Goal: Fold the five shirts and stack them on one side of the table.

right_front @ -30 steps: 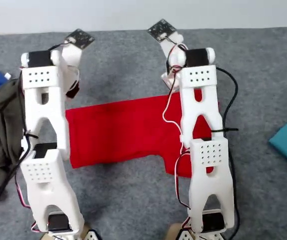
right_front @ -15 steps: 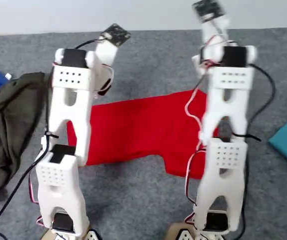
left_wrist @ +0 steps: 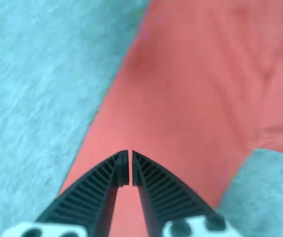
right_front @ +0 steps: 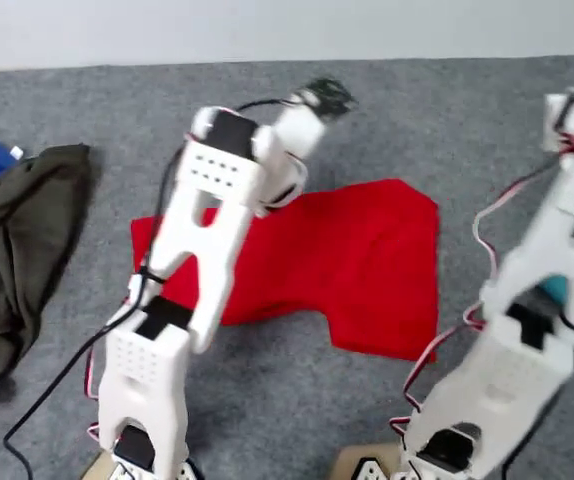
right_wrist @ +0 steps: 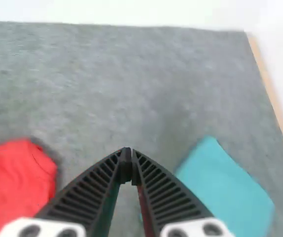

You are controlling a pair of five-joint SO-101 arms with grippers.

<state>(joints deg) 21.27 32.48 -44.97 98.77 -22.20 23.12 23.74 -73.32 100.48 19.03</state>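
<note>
Bench (right_front: 447,120) of grey felt carries the red shirt (right_front: 347,260), seemingly part-folded, at its middle, a dark heap of shirts (right_front: 17,240) at one edge and a folded teal shirt (right_wrist: 225,192) near the other. Over the red cloth the left pincer (left_wrist: 125,168) hangs closed and empty. The right pincer (right_wrist: 126,165), also closed, hangs over felt. Risk: closed tips dragging the cloth could skew the fold. No writing is legible.

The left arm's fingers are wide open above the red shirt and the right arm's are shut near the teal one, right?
No: the left wrist view shows the fingers of the left gripper shut, not open, above the red shirt. The right gripper is shut near the teal shirt, as you said.
</note>
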